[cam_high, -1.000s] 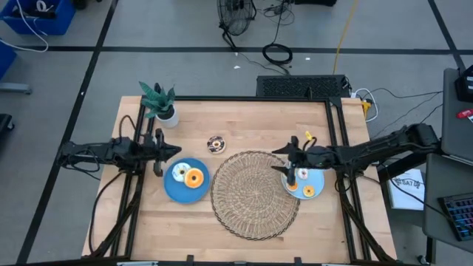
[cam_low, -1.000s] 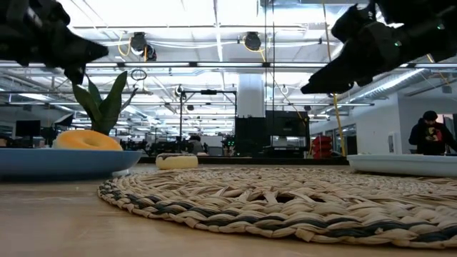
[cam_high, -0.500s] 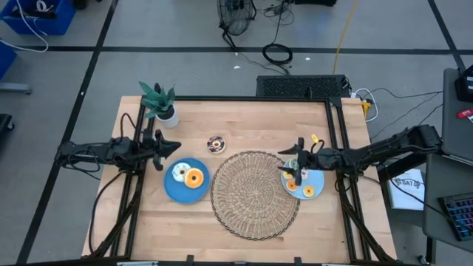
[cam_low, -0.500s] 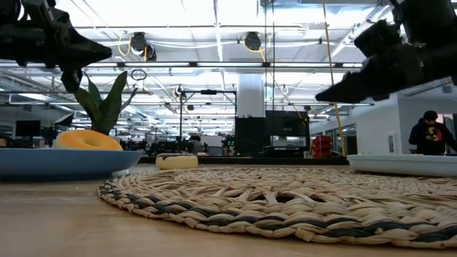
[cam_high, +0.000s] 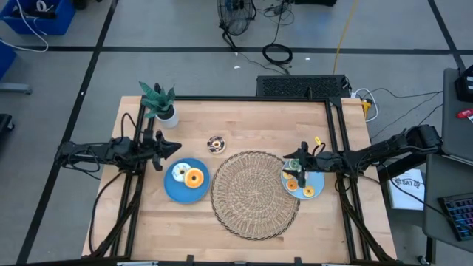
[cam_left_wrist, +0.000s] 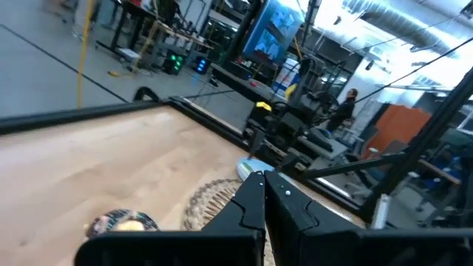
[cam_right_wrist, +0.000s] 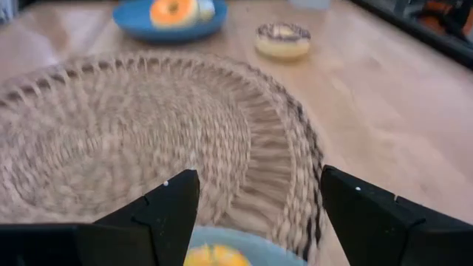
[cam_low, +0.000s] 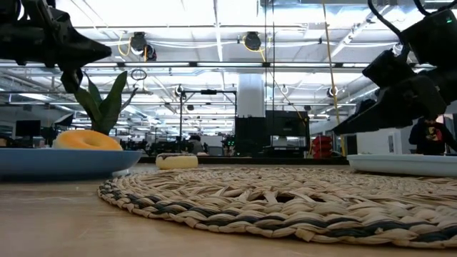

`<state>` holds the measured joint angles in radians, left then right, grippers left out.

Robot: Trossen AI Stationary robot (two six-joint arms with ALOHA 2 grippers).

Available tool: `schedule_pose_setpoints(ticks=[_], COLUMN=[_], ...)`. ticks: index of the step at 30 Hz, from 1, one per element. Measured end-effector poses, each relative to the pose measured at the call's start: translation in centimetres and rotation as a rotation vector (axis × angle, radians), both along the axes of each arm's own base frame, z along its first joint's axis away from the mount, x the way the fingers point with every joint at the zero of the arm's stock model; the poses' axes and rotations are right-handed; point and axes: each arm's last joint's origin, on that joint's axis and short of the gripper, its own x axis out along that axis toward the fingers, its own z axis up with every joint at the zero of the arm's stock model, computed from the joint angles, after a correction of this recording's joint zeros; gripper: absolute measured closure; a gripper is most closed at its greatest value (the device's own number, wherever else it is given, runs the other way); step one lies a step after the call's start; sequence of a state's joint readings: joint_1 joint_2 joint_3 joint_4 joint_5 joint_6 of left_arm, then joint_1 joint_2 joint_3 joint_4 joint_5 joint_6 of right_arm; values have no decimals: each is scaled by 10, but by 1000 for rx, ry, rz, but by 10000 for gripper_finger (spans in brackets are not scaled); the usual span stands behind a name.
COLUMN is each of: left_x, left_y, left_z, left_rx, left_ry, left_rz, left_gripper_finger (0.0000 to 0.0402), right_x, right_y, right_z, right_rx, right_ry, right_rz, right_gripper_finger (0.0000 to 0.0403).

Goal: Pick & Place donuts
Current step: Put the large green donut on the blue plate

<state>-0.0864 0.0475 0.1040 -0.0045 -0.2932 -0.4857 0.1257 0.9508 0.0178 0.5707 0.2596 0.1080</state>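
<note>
Pale wood forms the table (cam_high: pixel 244 118), framed by dark rails, with grey floor and cables beyond it toward the top of the high view. Nearest the bottom edge of that view, the round wicker mat (cam_high: pixel 255 194) lies at centre. Just left of it sits a blue plate (cam_high: pixel 171 191) carrying two donuts side by side, a white-iced donut (cam_high: pixel 179 172) and an orange donut (cam_high: pixel 194 177). Touching the mat's right rim is a smaller blue plate (cam_high: pixel 316 179); an orange ring (cam_high: pixel 308 191) lies at its lower edge, and another orange ring (cam_high: pixel 293 185) beside it, at the plate's left.

Above this right plate the right gripper (cam_high: pixel 299 168) hangs with its fingers spread wide; the right wrist view shows the two dark fingers (cam_right_wrist: pixel 174 210) well apart, with nothing between them but mat, plate and an orange ring on it. The left gripper (cam_high: pixel 160 154) hovers at the upper left of the left plate, its fingers pressed together as the left wrist view shows, gripping nothing.

Farther up, a chocolate-iced donut (cam_high: pixel 216 144) rests alone on bare wood between the plates. A small potted plant (cam_high: pixel 160 101) stands near the table's upper left corner.
</note>
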Motion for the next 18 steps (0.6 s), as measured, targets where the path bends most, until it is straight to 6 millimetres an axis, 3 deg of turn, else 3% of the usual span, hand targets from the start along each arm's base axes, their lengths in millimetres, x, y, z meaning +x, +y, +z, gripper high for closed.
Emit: schedule_pose_setpoints(ticks=[7,14,18], left_x=[0,11,24], left_y=[1,-6,-11], left_z=[-3,-10,-13], left_rx=[12,-9,-67], left_ry=[31,122,265], left_rz=[42,-144,-169], left_gripper_finger=[394,394,391], right_x=[0,0,0], right_y=[0,0,0], right_z=[0,0,0], right_rx=[-1,-14,-14], right_ry=[1,4,2], right_rz=[0,5,5], right_gripper_finger=[138,138,138])
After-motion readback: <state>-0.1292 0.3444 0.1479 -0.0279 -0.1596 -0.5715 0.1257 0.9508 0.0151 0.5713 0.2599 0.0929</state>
